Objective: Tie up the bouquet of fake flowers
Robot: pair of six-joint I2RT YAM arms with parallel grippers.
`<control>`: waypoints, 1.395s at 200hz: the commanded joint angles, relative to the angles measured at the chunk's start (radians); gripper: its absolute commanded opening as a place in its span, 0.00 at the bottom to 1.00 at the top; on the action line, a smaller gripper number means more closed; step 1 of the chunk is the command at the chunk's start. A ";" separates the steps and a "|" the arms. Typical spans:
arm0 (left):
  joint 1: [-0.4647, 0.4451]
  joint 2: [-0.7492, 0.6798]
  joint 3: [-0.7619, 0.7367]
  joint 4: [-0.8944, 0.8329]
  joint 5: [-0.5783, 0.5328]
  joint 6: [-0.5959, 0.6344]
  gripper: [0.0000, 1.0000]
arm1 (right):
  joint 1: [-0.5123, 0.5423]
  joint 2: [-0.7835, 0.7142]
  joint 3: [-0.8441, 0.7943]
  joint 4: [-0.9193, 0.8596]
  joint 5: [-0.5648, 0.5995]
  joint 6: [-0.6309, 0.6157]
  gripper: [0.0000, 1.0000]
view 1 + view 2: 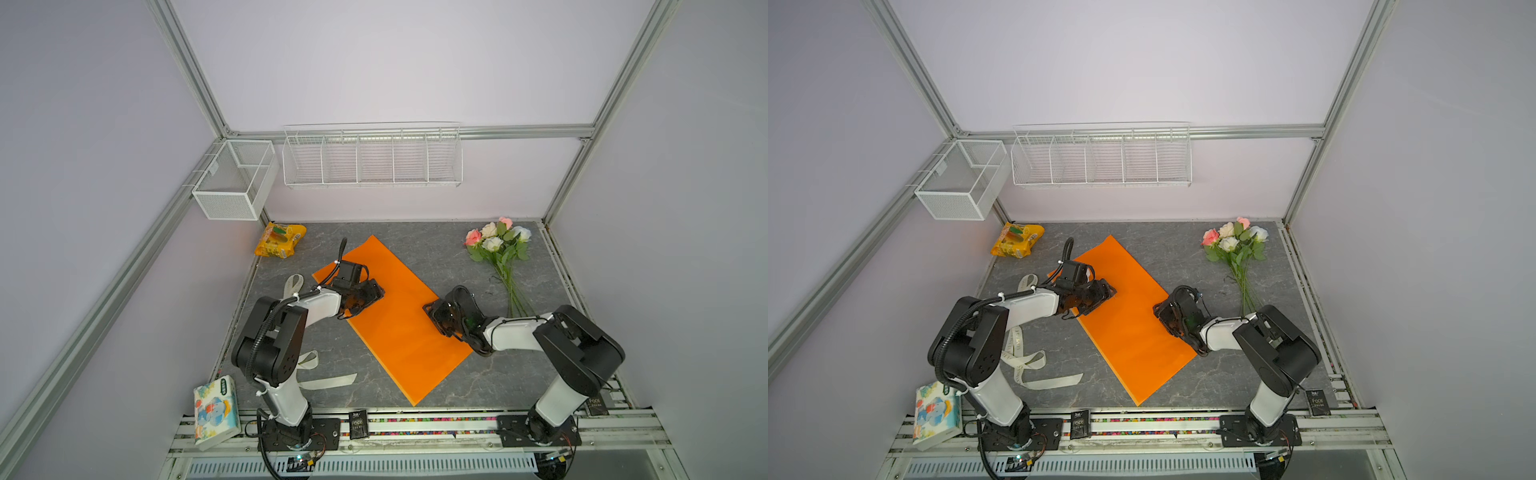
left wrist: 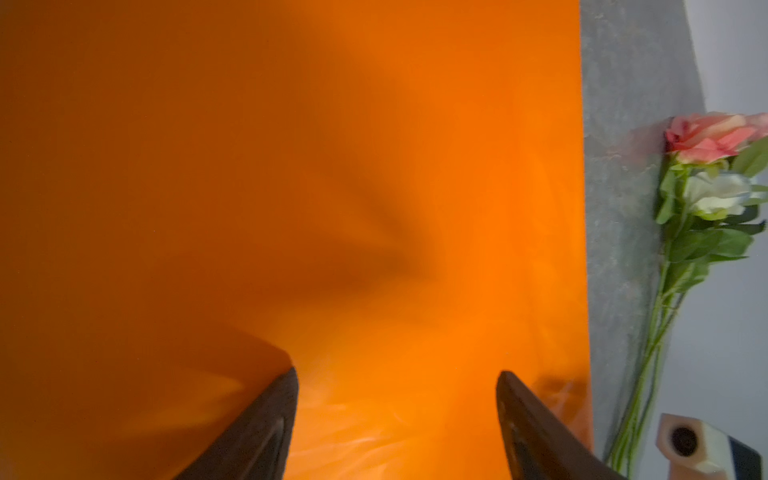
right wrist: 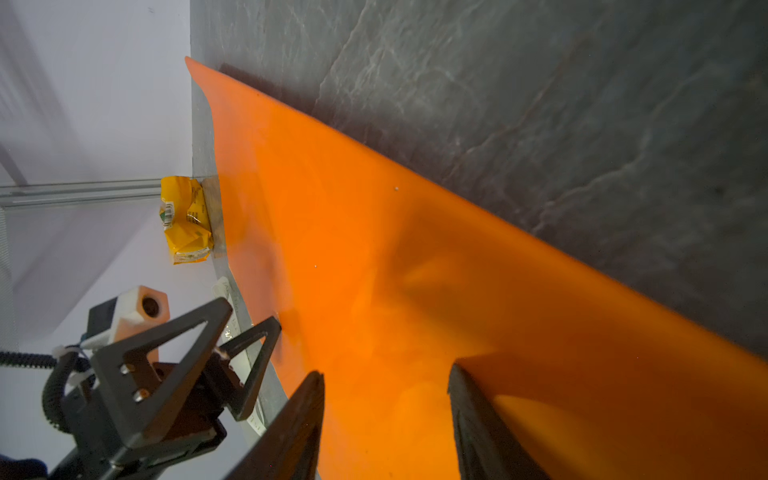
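Left end effector (image 2: pixel 397 370) and right end effector (image 3: pixel 386 369) gape over wrap (image 2: pixel 291 166), wrist views show.

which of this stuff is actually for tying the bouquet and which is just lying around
For the job:
- flowers
- orange paper
- ribbon, probably for the tying

Just lying about:
- snack packet
- tissue pack
- wire rack
- mesh basket
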 commanded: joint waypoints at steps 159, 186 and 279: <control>-0.049 -0.046 0.403 -0.356 -0.023 0.152 0.83 | 0.063 -0.024 0.409 -0.678 -0.107 -0.860 0.63; -0.004 -0.237 0.286 -0.387 -0.042 0.151 0.83 | 0.169 -0.075 0.458 -0.830 -0.097 -1.088 0.67; 0.023 -0.939 -0.266 -0.486 -0.253 -0.062 0.83 | 0.638 -0.089 0.336 -0.962 0.188 -1.186 0.67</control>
